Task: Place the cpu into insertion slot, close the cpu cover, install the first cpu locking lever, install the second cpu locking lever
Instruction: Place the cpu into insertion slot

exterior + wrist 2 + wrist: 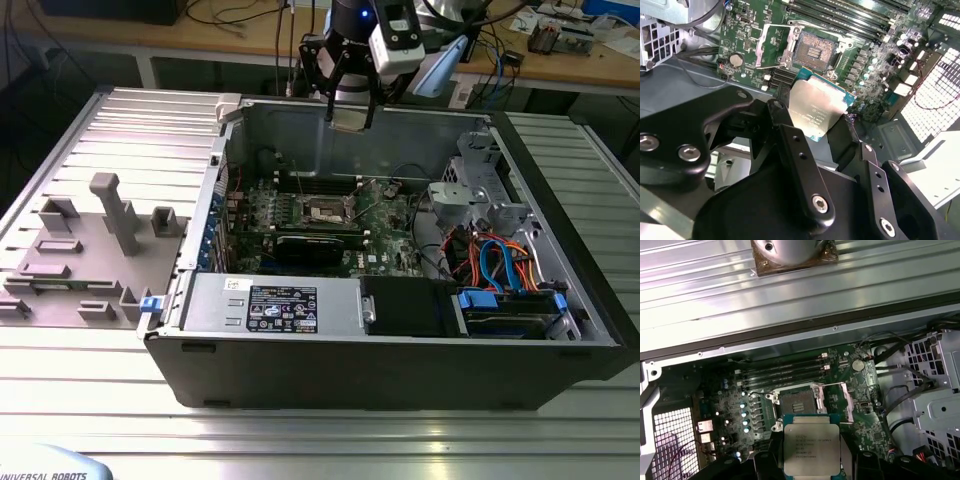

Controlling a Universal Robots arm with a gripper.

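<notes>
Our black two-fingered end effector (816, 127) is clamped on the small, flat, square cpu with the silvery-grey metal top (817, 105), gripping it by two opposite edges. Well below the end effector, inside the open grey computer case (400, 350), lies the square, dark-centred insertion slot (794, 402). It is bare, and its thin silvery cpu cover (835, 400) stands open beside it. We judge the cpu light, stiff and delicate underneath, so the edges are the place to hold it.
</notes>
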